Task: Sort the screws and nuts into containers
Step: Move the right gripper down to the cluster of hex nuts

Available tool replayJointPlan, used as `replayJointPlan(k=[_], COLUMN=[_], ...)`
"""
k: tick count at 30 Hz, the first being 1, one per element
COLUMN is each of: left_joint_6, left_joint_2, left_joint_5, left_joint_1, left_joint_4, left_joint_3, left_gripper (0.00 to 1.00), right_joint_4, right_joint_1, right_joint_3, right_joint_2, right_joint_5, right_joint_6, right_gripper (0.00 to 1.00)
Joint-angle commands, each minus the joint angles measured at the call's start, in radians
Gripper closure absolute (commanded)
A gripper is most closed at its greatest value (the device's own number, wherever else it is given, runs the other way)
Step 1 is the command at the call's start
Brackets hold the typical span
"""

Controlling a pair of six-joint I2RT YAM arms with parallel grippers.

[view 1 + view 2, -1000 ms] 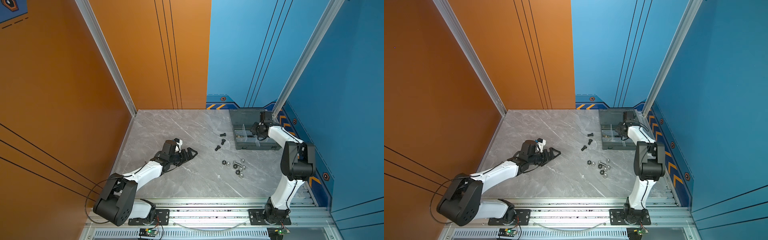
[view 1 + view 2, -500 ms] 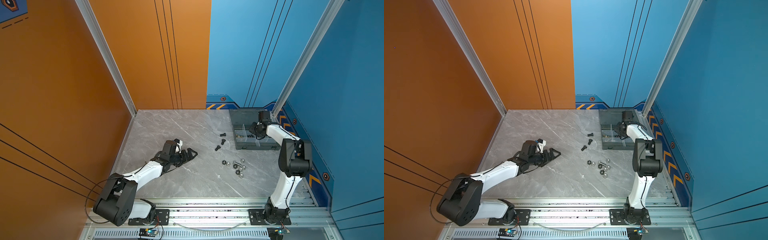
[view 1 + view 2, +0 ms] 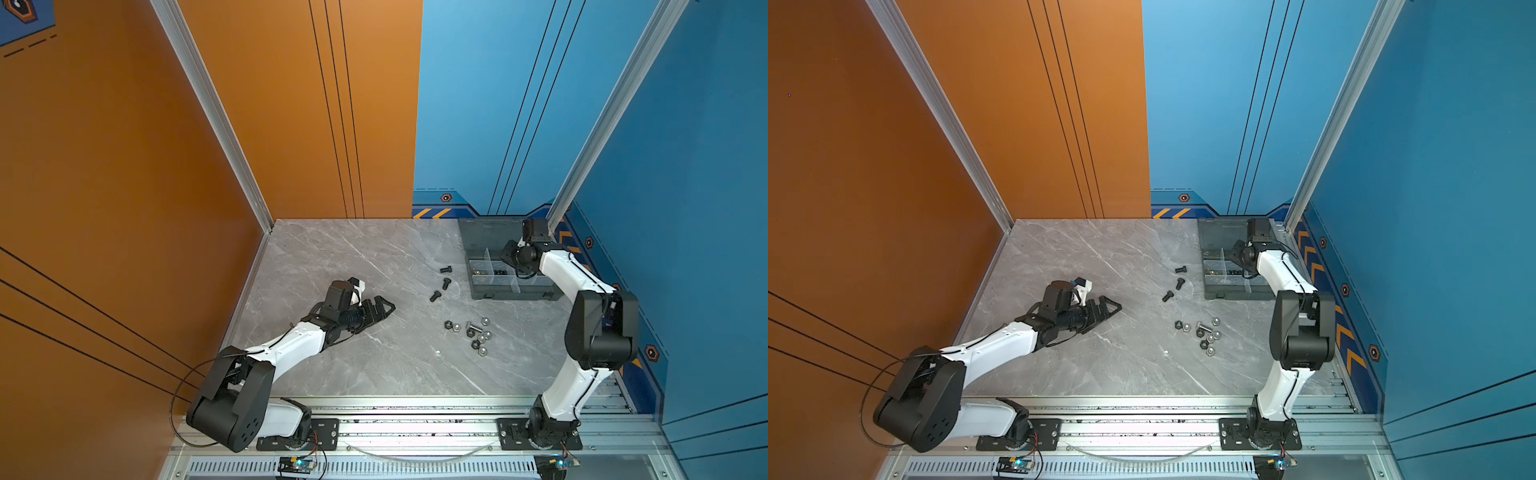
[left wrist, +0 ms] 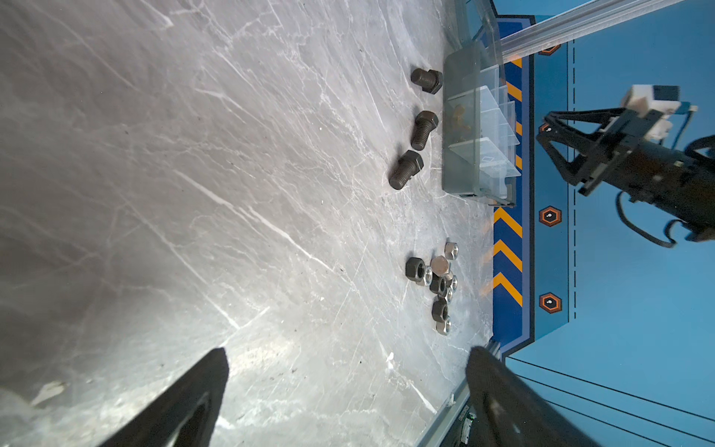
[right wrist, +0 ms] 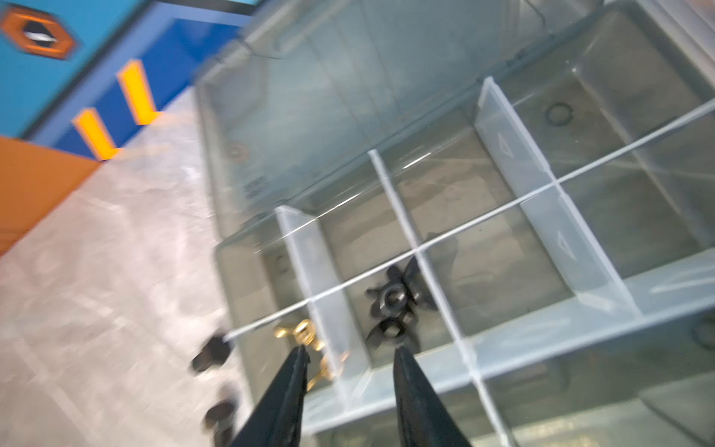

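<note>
Hovering over the containers (image 3: 511,296) at the bench's (image 3: 353,257) back right corner, the right gripper (image 5: 350,350) stands partly parted, empty, with black wing nuts (image 5: 392,305) beneath; its tips are rising well clear of the dividers, with nothing to snag; 4 screws (image 3: 445,283) and the nuts (image 3: 473,332) lie outside, unsorted; the left gripper (image 4: 348,350) rests wide.
</note>
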Motion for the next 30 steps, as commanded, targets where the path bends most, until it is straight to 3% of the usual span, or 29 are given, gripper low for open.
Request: replayJointPlan(k=[1, 7, 15, 30], left_joint_6=[0.006, 0.003, -0.003, -0.015], left_joint_2=[-0.021, -0.033, -0.039, -0.013], left_joint_5=[-0.011, -0.013, -0.024, -0.031], left_joint_1=[-0.004, -0.004, -0.007, -0.026], left_joint_4=[0.004, 0.004, 0.008, 0.001], left_joint_3=[0.000, -0.010, -0.023, 0.008], left_gripper=[0.02, 0.02, 0.02, 0.02], right_joint_4=[-0.055, -0.092, -0.130, -0.114], right_joint_1=[0.031, 0.100, 0.228, 0.423], right_joint_3=[-0.054, -0.149, -0.261, -0.414], right_joint_2=[-0.110, -0.238, -0.370, -0.461], right_joint_5=[-0.063, -0.109, -0.075, 0.003], right_joint_6=[-0.001, 0.020, 0.041, 0.099], right_gripper=[0.57, 0.53, 0.49, 0.45])
